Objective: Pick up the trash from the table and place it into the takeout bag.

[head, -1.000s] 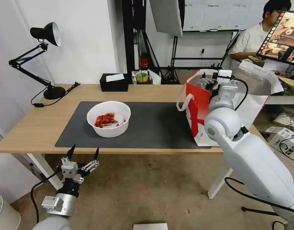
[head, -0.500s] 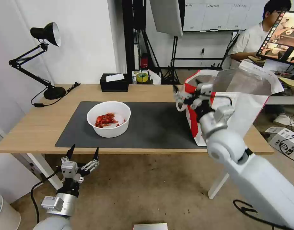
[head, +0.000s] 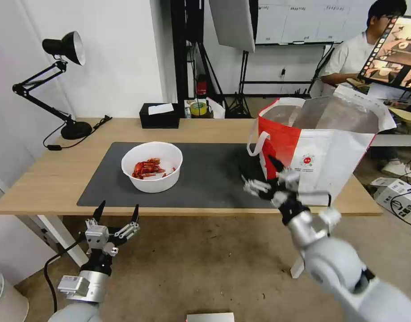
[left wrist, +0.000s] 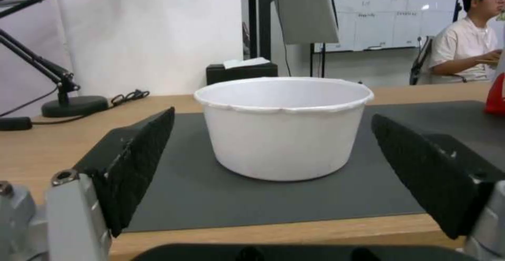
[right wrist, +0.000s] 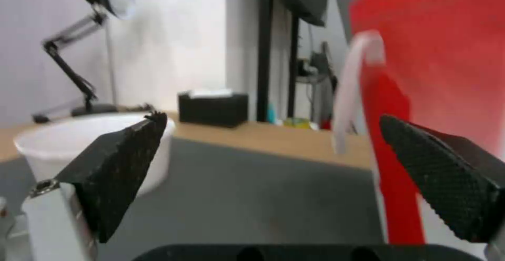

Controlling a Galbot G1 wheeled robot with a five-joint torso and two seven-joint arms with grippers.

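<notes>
Of the trash, a white round bowl (head: 152, 166) with red shellfish scraps sits on the dark grey mat (head: 214, 179) of the light-wood table (head: 53, 179). The takeout bag (head: 321, 147) stands open at the table's right end, its foil lining showing. My left gripper (head: 117, 209) hangs open just in front of the table's front edge, above the height of its top, facing the bowl (left wrist: 284, 127) between its fingers (left wrist: 137, 162). My right gripper (head: 259, 175) is open and holds nothing. It hovers over the mat's front right corner, just left of the bag (right wrist: 436, 56), with the bowl (right wrist: 63, 150) farther off.
A black tissue box (head: 160, 115) and a black desk lamp (head: 62, 80) stand along the table's back and left. A person sits behind the bag at another desk. Bare mat lies between the bowl and the bag.
My right arm has come out of the takeout bag and swung down and forward to the mat's front right corner, open. The left gripper and the bowl have not moved.
</notes>
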